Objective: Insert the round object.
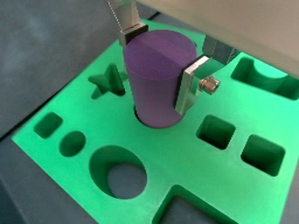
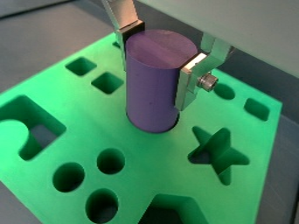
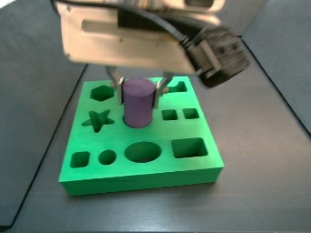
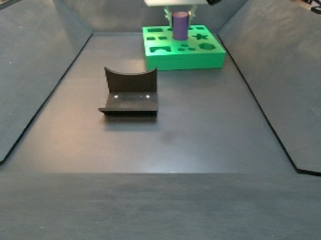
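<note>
The purple cylinder peg (image 1: 156, 83) stands upright on the green board (image 1: 176, 162), with its lower end in the board's middle round hole and most of its length above the board. My gripper (image 1: 162, 63) is shut on the peg's upper part, a silver finger (image 1: 194, 83) pressed on each side. Both wrist views show this grip; the peg (image 2: 156, 83) and gripper (image 2: 159, 61) sit over the board (image 2: 70, 114). In a side view the peg (image 3: 138, 102) rises from the board's centre (image 3: 145, 171) under the gripper (image 3: 137, 86).
The board has other cut-outs: a star hole (image 1: 107, 83), a large round hole (image 1: 121, 171) and square holes (image 1: 216, 131). The dark fixture (image 4: 128, 92) stands on the floor nearer the camera than the board (image 4: 189, 58). Dark walls enclose the floor.
</note>
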### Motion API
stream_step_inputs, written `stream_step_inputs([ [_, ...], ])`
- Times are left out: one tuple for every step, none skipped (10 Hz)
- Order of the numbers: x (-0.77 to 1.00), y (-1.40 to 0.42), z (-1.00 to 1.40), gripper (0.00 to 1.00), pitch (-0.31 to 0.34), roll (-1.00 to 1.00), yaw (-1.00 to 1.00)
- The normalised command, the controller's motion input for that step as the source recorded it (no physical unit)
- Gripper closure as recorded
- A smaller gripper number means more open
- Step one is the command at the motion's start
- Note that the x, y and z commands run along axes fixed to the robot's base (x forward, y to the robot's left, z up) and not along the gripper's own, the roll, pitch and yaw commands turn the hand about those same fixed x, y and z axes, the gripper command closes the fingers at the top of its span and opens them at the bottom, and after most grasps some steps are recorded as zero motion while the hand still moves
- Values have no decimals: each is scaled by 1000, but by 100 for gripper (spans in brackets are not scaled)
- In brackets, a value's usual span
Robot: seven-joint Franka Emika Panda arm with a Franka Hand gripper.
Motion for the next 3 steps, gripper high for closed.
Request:
stream_step_inputs([
  [-297, -194, -857, 100, -181, 49, 183],
  [-217, 0, -440, 100, -260, -170, 94],
  [-11, -117, 0, 100, -7, 66, 11],
])
